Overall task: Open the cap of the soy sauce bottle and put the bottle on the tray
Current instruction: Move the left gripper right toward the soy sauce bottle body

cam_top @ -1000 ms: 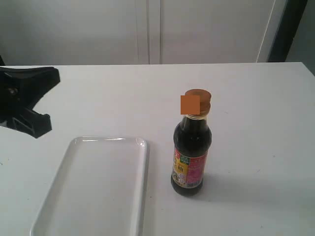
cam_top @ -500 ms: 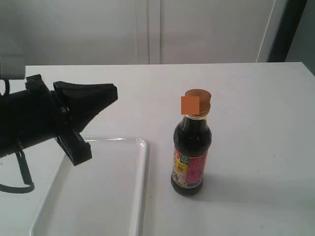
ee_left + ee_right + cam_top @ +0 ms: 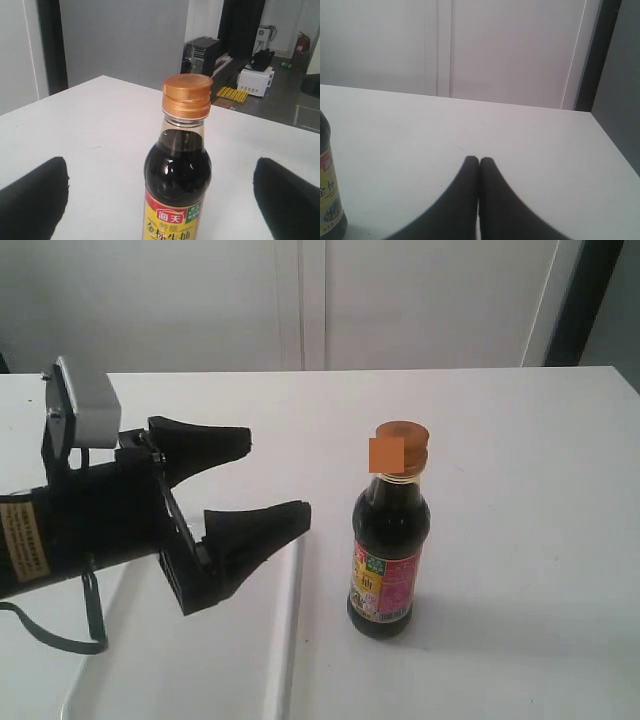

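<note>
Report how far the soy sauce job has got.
Nothing is finished. The cap is shut and the bottle stands on the table beside the tray, not on it. In hand: the left gripper, open, faces the bottle. The right gripper is shut, idle. Opening and placing remain.

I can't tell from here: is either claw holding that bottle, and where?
Nothing is held. The left gripper is open, apart from the bottle. The right gripper is shut on nothing, off to the side.
</note>
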{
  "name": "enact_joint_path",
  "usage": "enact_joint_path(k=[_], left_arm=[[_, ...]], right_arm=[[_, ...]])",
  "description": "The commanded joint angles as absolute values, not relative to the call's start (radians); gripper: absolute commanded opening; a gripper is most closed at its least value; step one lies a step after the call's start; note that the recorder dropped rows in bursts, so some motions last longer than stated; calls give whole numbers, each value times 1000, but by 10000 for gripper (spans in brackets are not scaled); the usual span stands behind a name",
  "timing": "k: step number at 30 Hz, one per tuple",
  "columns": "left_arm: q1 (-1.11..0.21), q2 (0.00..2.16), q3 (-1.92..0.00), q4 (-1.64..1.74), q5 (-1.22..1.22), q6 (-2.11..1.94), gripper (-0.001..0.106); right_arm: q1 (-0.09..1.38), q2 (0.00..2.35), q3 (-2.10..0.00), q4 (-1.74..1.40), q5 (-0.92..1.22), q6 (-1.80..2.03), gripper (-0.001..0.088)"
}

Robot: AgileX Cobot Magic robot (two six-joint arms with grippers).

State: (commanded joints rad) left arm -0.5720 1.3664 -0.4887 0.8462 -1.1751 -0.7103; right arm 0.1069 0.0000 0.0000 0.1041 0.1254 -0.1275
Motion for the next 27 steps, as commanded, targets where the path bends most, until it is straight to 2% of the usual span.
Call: enact_joint_path(k=[9,18,27], left_arm=[[-572,1470,-496,838,-1221,-705,1053],[-663,1578,-596,797,-1221,-674,1053],[-665,1683,-691,788,-1221,-649,1053]], right_arm=[[107,0,0,104,125,-127,0],[107,0,0,104,125,-127,0],[107,0,0,104,125,-127,0]])
